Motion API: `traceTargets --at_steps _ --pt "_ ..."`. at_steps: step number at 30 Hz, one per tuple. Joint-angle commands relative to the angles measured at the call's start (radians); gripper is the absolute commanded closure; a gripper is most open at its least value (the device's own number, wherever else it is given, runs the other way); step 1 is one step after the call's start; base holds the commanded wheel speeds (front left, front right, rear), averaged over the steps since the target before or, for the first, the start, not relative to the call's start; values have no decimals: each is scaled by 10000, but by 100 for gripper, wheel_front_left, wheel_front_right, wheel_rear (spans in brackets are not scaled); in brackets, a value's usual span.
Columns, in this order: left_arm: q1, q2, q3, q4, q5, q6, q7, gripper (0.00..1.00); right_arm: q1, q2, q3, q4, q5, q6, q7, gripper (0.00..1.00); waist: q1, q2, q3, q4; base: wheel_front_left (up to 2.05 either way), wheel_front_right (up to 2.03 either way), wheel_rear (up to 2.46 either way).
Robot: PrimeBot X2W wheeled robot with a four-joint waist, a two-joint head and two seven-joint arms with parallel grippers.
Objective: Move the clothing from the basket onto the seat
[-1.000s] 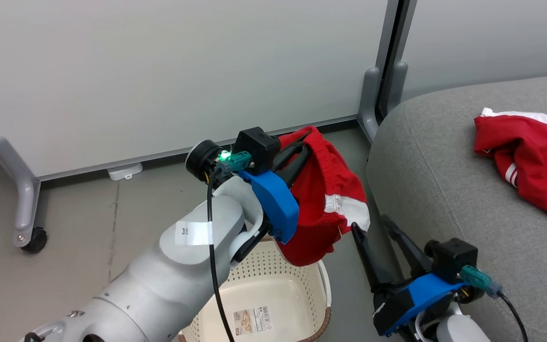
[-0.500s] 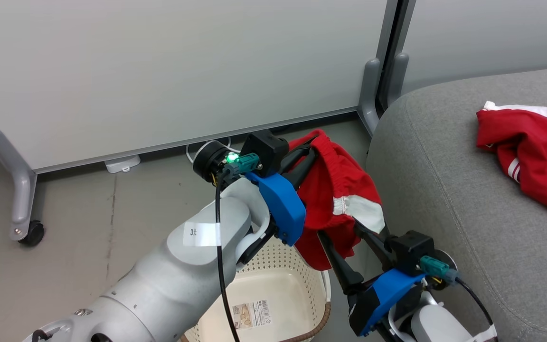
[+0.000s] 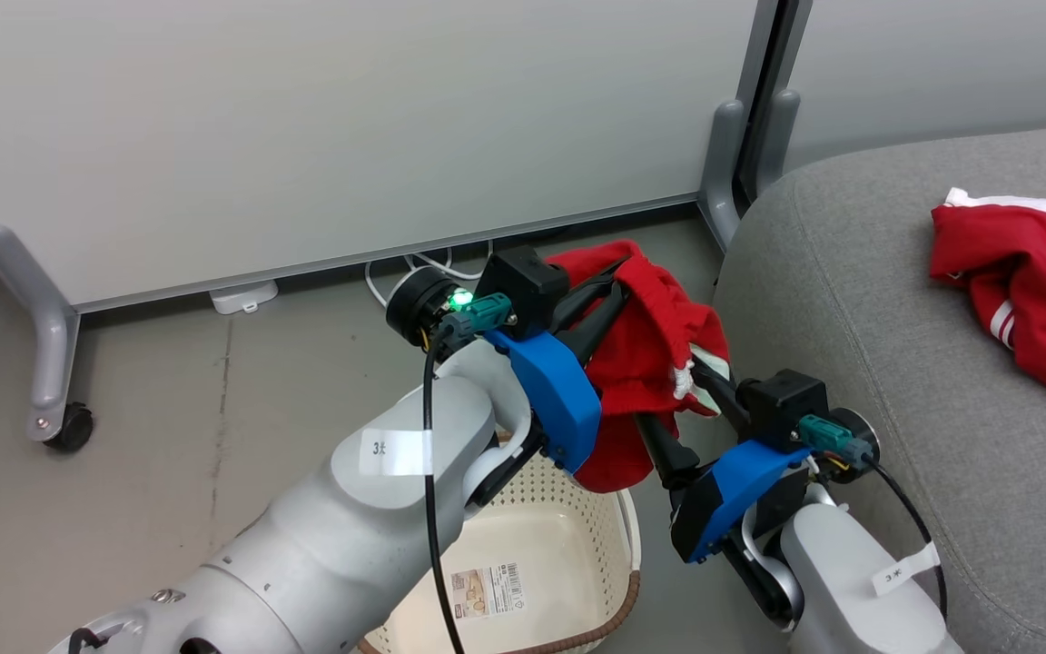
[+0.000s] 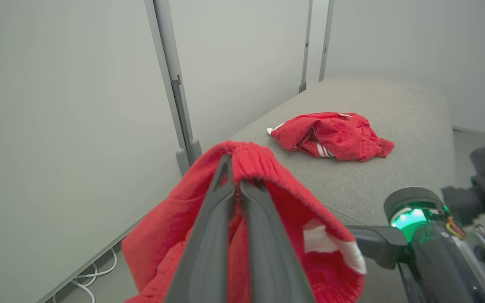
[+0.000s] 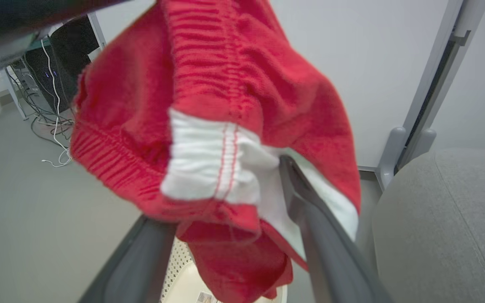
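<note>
Plainly, the left gripper (image 3: 616, 289) was clenched on the red shorts' (image 3: 646, 372) elastic waistband above the basket (image 3: 568, 509), beside the grey seat (image 3: 850, 345). The right gripper (image 3: 675, 400) gaped around the white-trimmed hem, its tips buried in cloth, seemingly not pinching. Another red garment (image 3: 1022, 272) lay on the seat. White cables (image 3: 423, 268) trailed along the partition (image 3: 350, 136).

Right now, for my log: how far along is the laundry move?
Done: one red garment lies on the seat. In hand: red shorts hang over the basket, whose visible floor holds no clothes, pinched in the left jaws; the right jaws stand open around their white panel. Left: setting them on the seat.
</note>
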Motion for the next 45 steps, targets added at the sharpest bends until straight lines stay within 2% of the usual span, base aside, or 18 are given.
traceTargets --at_steps 1,9,11,12,13,14,35,36,37,38,39,45 --pt "-22 -16 -17 -22 9 -17 -52 100 -198 -10 10 96 120 1 -114 0 -1 -1 -2 7 0 0 0" --pt "-31 -22 -136 -11 -58 -17 -51 100 -963 -10 346 1040 631 1 -469 0 -1 -1 3 18 0 0 0" --pt "-35 -26 -156 -9 -90 -17 -51 100 -1083 -10 452 1230 755 1 -554 25 -1 -1 -4 19 0 0 0" --pt "-36 -28 -160 -8 -93 -17 -51 100 -1136 -10 513 1305 814 1 -592 54 -1 -1 -7 21 0 0 0" --pt "-41 -28 -166 -3 -77 -17 -51 100 -1180 -10 591 1381 886 1 -614 95 -1 -1 -6 21 0 0 0" --pt "-44 -30 -168 -3 -84 -17 -52 100 -1206 -10 663 1459 944 1 -645 100 -1 -1 -7 22 0 0 0" --pt "97 -37 52 137 1 -18 -52 100 -1550 -10 1180 2237 1592 1 -985 100 -1 -1 -102 -163 0 0 0" --pt "121 -36 63 155 7 -18 -52 89 -1560 -10 1188 2257 1612 1 -994 100 -1 -1 -111 -166 0 0 0" --pt "152 -33 71 168 -5 -18 -52 64 -1569 -10 1196 2271 1634 1 -999 100 -1 -1 -119 -168 0 0 0" --pt "175 -35 85 174 -3 -18 -52 29 -1577 -10 1201 2287 1644 1 -1007 100 -1 -1 -125 -170 0 0 0" --pt "187 -35 132 155 7 -18 -52 0 -1584 -10 1204 2295 1666 1 -1014 100 -1 -1 -130 -172 0 0 0" --pt "676 174 575 -115 300 -18 -51 0 -1588 -10 1188 2230 1751 1 -1040 100 -1 -1 -161 -193 0 0 0"
